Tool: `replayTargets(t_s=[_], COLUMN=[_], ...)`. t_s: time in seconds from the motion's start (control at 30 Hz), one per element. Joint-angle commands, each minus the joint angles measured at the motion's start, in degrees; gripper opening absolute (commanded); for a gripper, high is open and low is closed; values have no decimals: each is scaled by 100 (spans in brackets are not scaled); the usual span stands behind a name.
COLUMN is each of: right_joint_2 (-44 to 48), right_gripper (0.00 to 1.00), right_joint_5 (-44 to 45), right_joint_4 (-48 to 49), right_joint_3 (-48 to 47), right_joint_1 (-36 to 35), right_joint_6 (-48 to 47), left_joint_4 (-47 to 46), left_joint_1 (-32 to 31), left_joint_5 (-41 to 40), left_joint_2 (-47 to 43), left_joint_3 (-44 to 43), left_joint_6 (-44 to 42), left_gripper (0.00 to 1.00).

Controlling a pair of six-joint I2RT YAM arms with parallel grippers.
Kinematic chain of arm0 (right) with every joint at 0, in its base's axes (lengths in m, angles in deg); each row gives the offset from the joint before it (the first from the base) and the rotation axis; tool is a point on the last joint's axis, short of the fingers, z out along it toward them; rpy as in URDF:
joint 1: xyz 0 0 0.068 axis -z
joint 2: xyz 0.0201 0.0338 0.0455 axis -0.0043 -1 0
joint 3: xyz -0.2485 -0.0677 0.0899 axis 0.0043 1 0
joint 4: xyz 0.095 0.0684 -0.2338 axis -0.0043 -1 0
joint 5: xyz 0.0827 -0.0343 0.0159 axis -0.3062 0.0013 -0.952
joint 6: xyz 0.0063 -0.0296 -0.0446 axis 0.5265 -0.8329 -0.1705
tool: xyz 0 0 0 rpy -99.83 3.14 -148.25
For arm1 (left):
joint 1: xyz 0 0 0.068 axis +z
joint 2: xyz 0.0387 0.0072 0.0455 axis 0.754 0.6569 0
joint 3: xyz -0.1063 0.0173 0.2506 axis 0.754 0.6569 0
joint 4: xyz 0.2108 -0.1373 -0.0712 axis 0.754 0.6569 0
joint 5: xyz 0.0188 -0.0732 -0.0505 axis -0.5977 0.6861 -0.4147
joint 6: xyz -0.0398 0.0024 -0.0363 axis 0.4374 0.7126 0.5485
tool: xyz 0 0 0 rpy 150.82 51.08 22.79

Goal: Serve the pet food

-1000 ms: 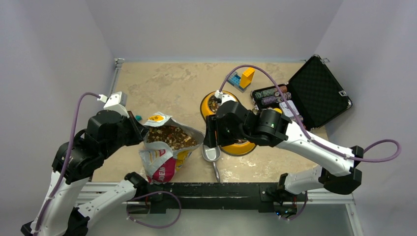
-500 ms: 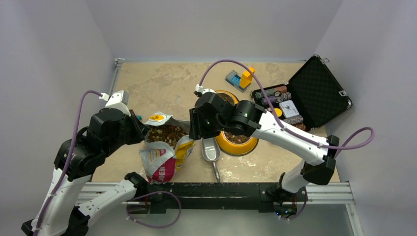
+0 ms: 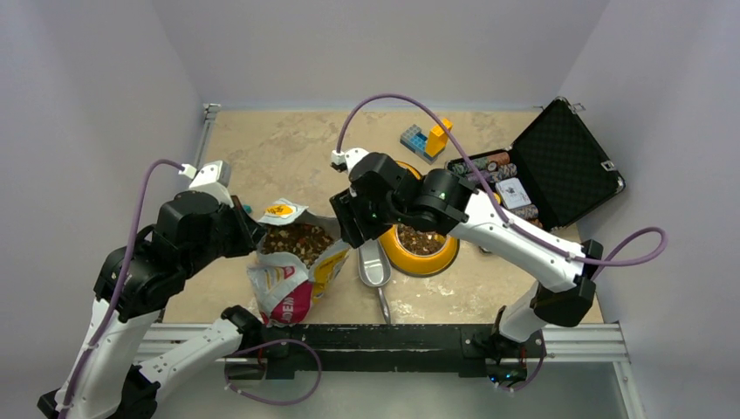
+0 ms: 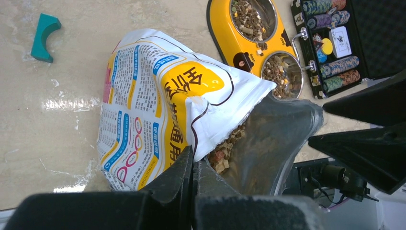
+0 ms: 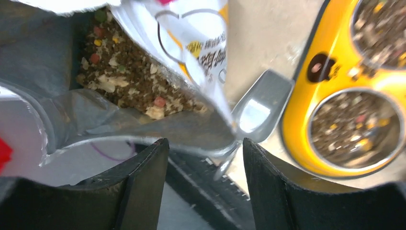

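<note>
left gripper [image 4: 193,165] clamps the bag [image 4: 143,105] rim, holding the kibble [image 5: 129,91] exposed; right gripper [image 5: 206,153], partly open, hovers at the right rim beside the scoop [image 5: 261,108].

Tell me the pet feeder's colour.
The pet feeder is yellow-orange; the left wrist view shows it best.

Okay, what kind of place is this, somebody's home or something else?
Probably a robotics test cell, not a home: a left arm and right arm bolted to a rail, plain white walls boxing in the table, and unrelated props together: pet food bag, yellow double bowl, poker chip case.
</note>
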Motion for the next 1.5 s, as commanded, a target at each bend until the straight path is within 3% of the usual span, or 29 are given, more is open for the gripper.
replayTargets(t_s=[0.0,0.17,0.3,0.6,0.87,1.03,1.23,1.37,1.47], right_joint_2=[169,-123,-545,-991,-1198,-1273,-1345,-1182,-788], right_gripper=[61,62,59,56,34,0,0,0,0], right_joint_5=[386,-389,-474,-1014,-479,-250,390,43,-178], right_joint_4=[64,205,506,877,877,689,34,-180,183], right_joint_3=[-747,-1439,-1674,-1544,-1236,-1559,-2641,-3059,-2385], right_joint_1=[116,121,114,1,-45,-54,34,395,696], right_joint_6=[-1575,-2063,-1975,-1691,-1281,-572,891,2054,2916], left_joint_4=[-700,-724,-747,-753,-718,-654,-605,-314,-339], left_joint_1=[-19,-20,-19,-14,-14,-18,-22,-19,-16], left_joint_5=[598,707,790,938,1091,1128,1129,1365,1568], left_joint_2=[-152,-96,-90,-10,126,189,298,494,430], left_joint_3=[-702,-769,-730,-726,-859,-953,-1061,-1270,-1171], left_joint_6=[-76,-109,-93,-132,-209,-263,-519,-696,-755], left_gripper=[0,0,0,0,0,0,0,12,25])
